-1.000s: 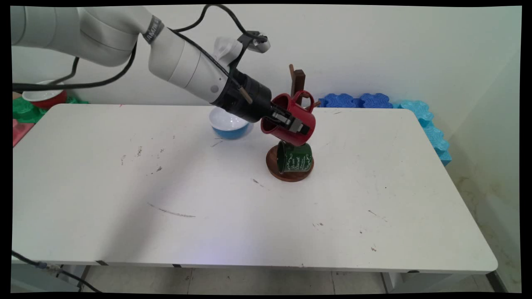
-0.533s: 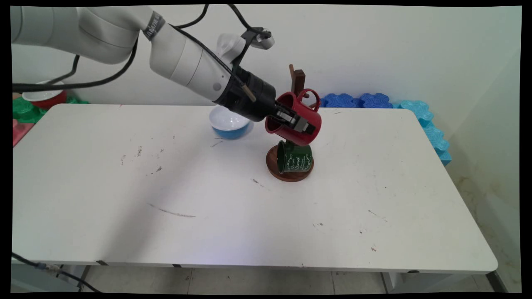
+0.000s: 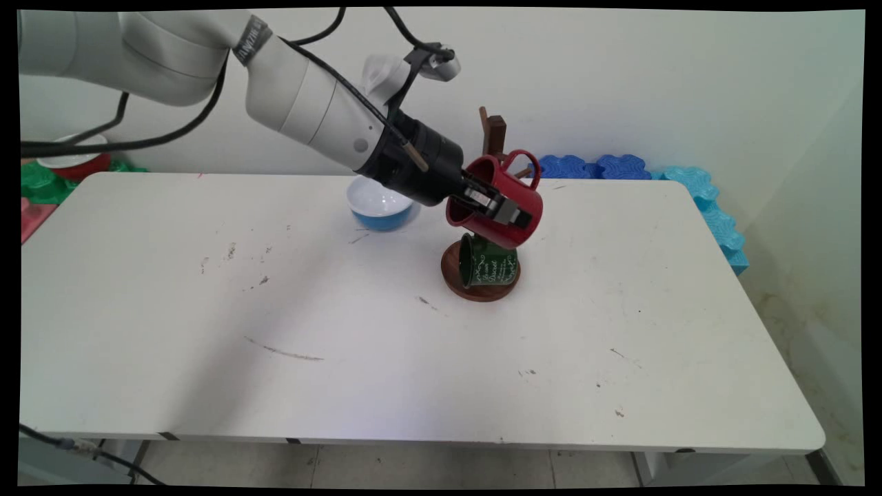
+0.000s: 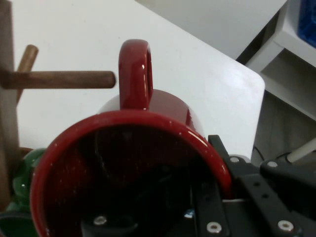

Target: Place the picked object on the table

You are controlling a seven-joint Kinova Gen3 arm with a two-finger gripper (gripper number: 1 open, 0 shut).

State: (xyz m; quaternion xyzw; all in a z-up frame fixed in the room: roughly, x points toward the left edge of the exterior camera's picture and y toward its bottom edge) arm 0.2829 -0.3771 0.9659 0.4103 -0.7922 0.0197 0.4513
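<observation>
My gripper (image 3: 497, 207) is shut on the wall of a red mug (image 3: 506, 207), one finger inside and one outside. The mug is tilted in the air, its handle (image 3: 521, 165) pointing up beside the wooden mug tree (image 3: 493, 134). In the hand view the red mug (image 4: 163, 111) fills the frame, and its handle (image 4: 134, 74) stands right at the tip of a wooden peg (image 4: 59, 79), with the tree's post (image 4: 6, 74) at the left. A green mug (image 3: 488, 262) hangs low on the tree above its round base (image 3: 455, 275); the green mug (image 4: 22, 170) also shows at the hand view's left.
A blue bowl (image 3: 379, 203) with a white inside sits behind the arm. Blue foam blocks (image 3: 592, 167) line the far right edge of the table (image 3: 413, 358). A red and white bowl (image 3: 72, 155) rests on green blocks off the table's far left.
The gripper has carried the red mug to the right and slightly up, bringing its handle closer to the mug tree's peg. The green mug and bowl have not moved.
</observation>
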